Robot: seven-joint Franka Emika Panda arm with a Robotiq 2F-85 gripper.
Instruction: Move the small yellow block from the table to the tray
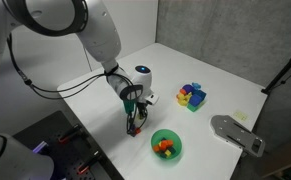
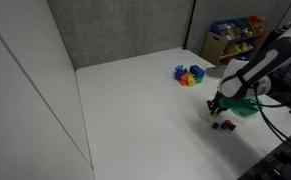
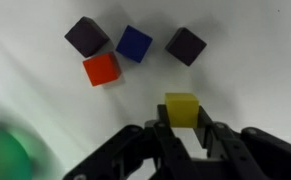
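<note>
White table [image 1: 215, 70] is spreading wide in an exterior view, with the gripper [image 1: 133, 122] hanging low beside the green bowl [image 1: 167, 145]. Switching to an exterior view, it is sitting right over the tiny cubes [image 2: 223, 124]. Wrist view: the small yellow block [image 3: 182, 108] is held above the table between the jaws, apart from the red cube [image 3: 101, 69]. They are pinching it. Best play: keeping the squeeze square on its faces, lifting on straight, steering clear of the neighbours.
</note>
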